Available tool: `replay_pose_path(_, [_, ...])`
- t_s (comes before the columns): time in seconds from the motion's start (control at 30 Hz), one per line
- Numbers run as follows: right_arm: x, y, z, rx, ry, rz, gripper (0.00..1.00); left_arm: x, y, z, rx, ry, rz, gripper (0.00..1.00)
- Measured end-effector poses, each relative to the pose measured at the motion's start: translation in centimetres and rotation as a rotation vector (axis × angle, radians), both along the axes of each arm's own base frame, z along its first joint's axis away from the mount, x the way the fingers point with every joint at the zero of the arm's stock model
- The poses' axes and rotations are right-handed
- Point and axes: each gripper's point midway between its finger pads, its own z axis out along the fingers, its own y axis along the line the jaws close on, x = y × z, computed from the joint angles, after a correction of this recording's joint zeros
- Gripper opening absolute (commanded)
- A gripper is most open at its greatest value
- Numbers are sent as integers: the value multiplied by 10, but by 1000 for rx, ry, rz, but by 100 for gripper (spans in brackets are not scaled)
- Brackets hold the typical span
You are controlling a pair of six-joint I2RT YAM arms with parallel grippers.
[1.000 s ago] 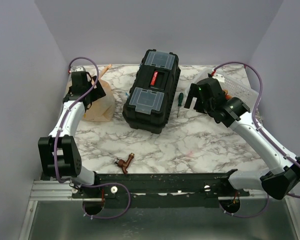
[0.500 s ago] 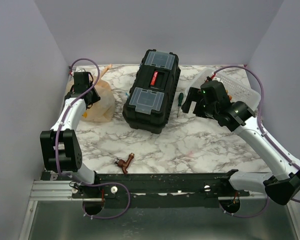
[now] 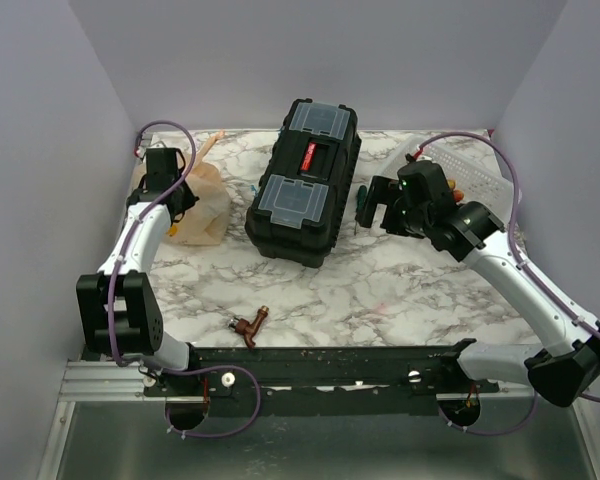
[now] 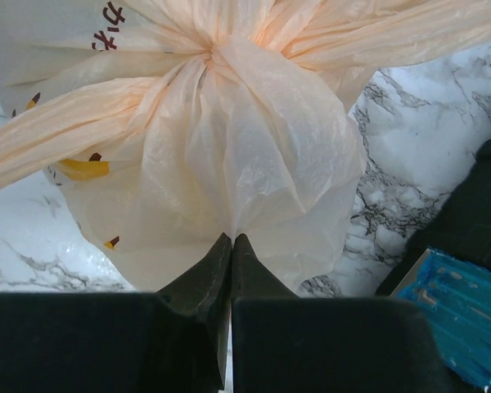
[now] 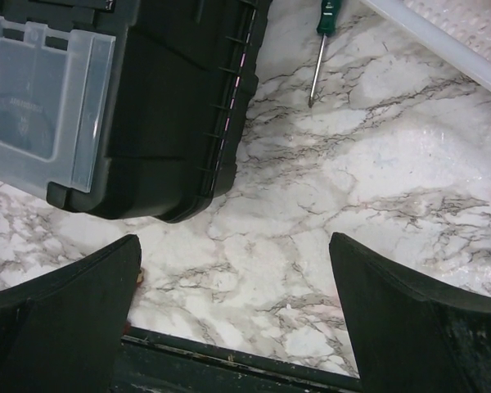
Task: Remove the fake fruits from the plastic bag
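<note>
The right claw (image 3: 376, 212) has travelled toward the left edge of the surface, away from the right edge. One second ago it hung clearly apart from the screwdriver (image 3: 359, 200). Now, in the top view, its nearer finger covers part of the green handle, and it is closer to the black toolbox (image 3: 303, 180). The right arm's elbow moved a little to the right. The left claw (image 4: 231, 240) moved very little, a bit toward the far edge and back, and the top of the plastic bag (image 3: 202, 205) shifted slightly with it.
</note>
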Motion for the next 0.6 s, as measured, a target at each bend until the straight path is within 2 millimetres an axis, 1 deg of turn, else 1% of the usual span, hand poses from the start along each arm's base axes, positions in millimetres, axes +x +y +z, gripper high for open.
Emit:
replay_pose_path(0.1, [1, 3, -3, -7, 4, 18, 100, -12, -1, 6, 9, -20, 23, 0])
replay_pose_path(0.2, [-1, 8, -4, -10, 8, 48, 100, -31, -5, 12, 3, -24, 62, 0])
replay_pose_path(0.3, [-3, 20, 0, 20, -26, 94, 100, -43, -14, 15, -26, -15, 80, 0])
replay_pose_path(0.37, [-7, 29, -2, 38, -40, 128, 100, -55, -21, 12, -48, -1, 83, 0])
replay_pose_path(0.5, [-15, 54, -3, 60, -71, 205, 100, -84, -34, 1, -89, 33, 66, 0])
replay_pose_path(0.53, [-17, 63, -1, 69, -85, 227, 100, -88, -35, 0, -93, 34, 62, 0])
replay_pose_path(0.6, [-20, 84, 5, 93, -123, 277, 100, -103, -39, 1, -108, 24, 51, 0])
